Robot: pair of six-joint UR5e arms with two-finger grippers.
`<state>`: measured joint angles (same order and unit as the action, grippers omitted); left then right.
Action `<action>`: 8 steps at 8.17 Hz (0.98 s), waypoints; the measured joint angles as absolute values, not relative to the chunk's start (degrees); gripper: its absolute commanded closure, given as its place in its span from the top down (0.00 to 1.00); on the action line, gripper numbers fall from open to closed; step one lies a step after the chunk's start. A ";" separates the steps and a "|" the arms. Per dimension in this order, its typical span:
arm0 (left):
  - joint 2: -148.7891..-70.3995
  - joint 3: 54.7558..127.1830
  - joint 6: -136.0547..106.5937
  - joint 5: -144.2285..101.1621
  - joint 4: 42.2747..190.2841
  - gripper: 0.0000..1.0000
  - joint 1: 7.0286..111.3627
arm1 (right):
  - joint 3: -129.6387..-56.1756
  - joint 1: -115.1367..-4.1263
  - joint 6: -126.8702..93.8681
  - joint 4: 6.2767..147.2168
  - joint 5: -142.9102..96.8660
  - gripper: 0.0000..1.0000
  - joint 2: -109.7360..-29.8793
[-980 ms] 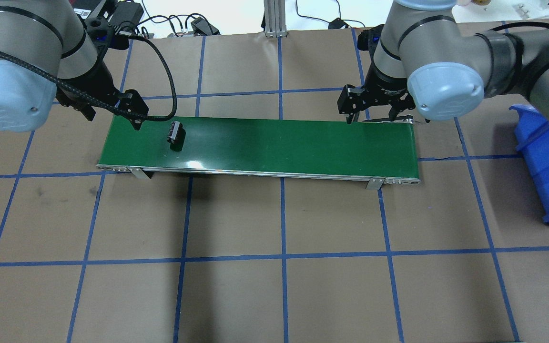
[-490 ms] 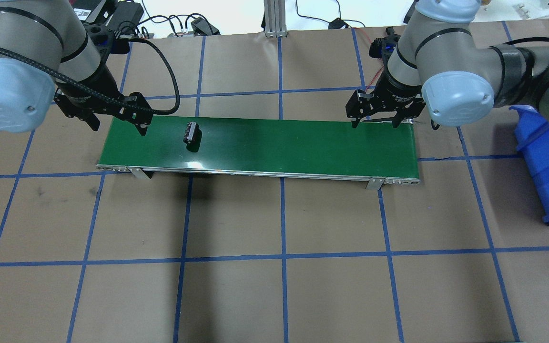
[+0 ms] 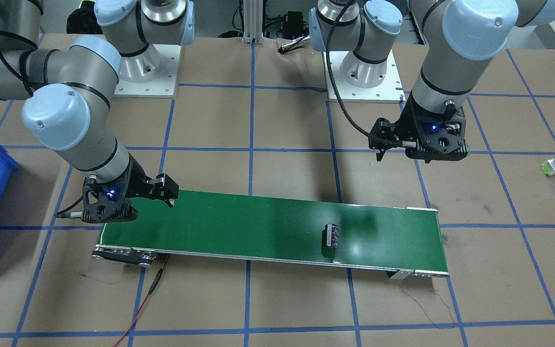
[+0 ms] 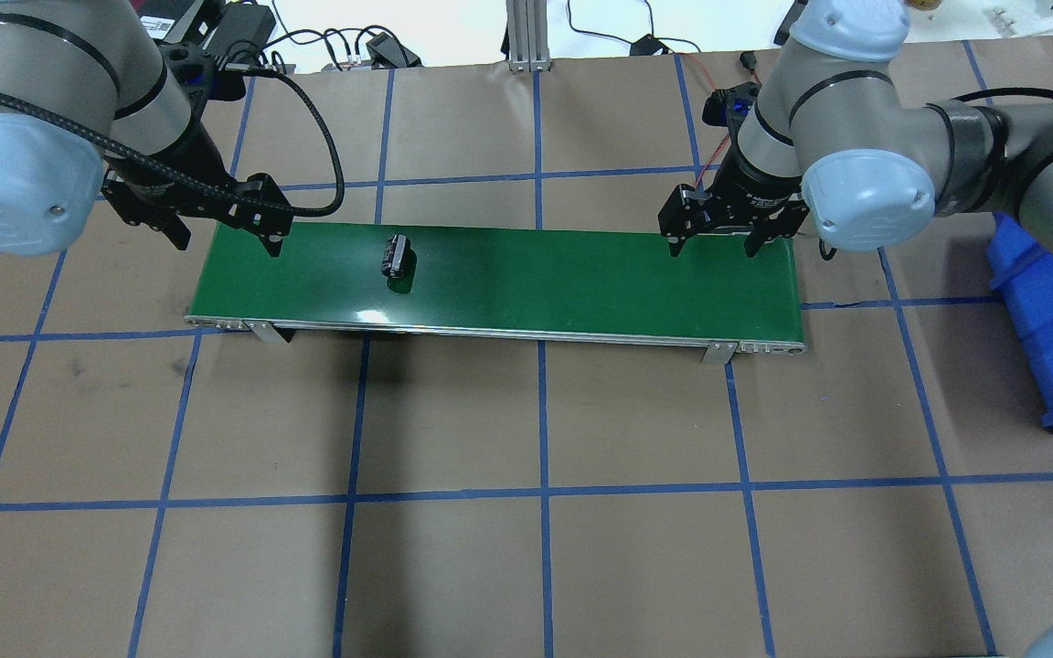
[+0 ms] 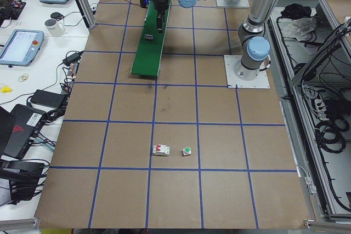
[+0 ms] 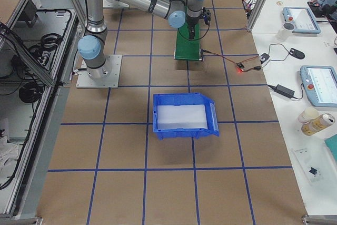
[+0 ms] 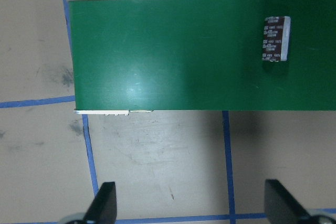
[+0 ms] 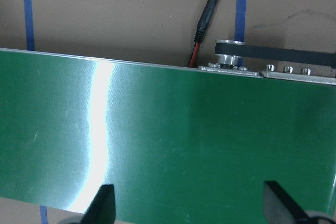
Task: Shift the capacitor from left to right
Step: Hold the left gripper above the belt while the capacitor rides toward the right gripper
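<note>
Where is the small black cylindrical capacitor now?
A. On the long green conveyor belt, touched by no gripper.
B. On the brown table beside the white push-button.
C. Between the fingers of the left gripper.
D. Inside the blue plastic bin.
A: the small black cylindrical capacitor lies on the long green conveyor belt, apart from the open left gripper and the open right gripper.

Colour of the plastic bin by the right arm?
Blue; the plastic bin shows best in exterior right view.
</note>
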<state>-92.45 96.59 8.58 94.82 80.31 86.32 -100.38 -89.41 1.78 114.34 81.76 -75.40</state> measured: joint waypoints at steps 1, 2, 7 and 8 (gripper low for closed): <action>-92.47 96.60 8.48 95.05 80.60 1.00 86.40 | -100.48 -89.40 1.77 114.93 81.70 1.00 -75.12; -92.57 96.69 8.45 95.15 80.92 1.00 86.44 | -100.51 -89.39 1.76 115.28 81.70 1.00 -74.97; -92.88 96.75 8.36 95.45 81.38 1.00 86.49 | -100.55 -89.39 1.53 116.37 81.65 1.00 -74.58; -92.91 96.80 8.39 95.32 81.38 1.00 86.48 | -100.55 -89.39 1.39 116.58 81.65 1.00 -74.56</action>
